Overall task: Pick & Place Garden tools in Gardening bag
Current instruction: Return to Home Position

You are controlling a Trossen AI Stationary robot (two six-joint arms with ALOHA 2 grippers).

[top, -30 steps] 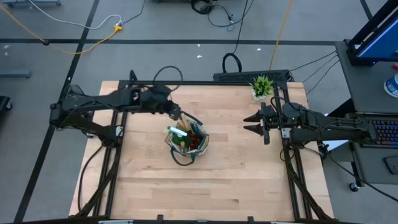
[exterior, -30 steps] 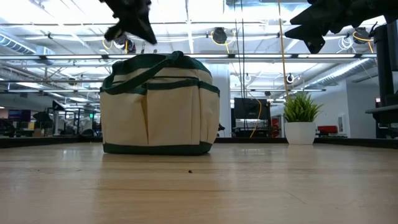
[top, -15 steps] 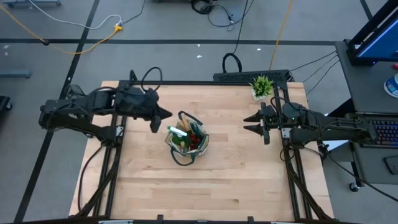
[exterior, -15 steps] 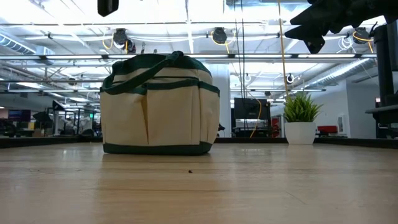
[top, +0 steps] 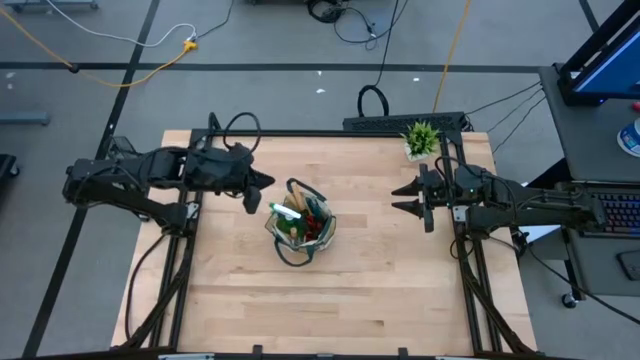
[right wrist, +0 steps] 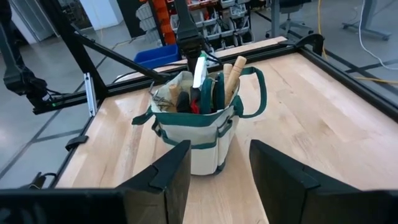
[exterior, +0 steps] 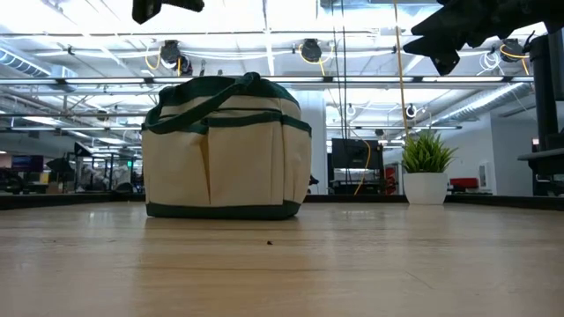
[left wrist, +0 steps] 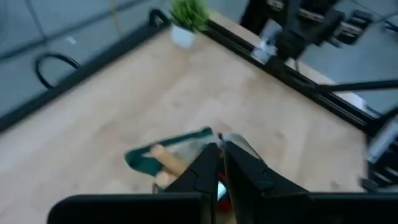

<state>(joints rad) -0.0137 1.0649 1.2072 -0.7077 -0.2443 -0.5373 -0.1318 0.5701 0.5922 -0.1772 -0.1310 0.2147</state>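
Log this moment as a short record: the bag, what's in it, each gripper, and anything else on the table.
bag: gardening bag upright near the middle of the table
contents: wooden handles and other tools stick up out of its open top
left gripper: shut, empty, raised beside the bag on the left arm's side, not touching it
right gripper: open, empty, raised near the table's right edge
other: potted plant at the table's back right corner

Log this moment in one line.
left gripper shut, raised left of gardening bag | right gripper open, parked right | garden tools in bag
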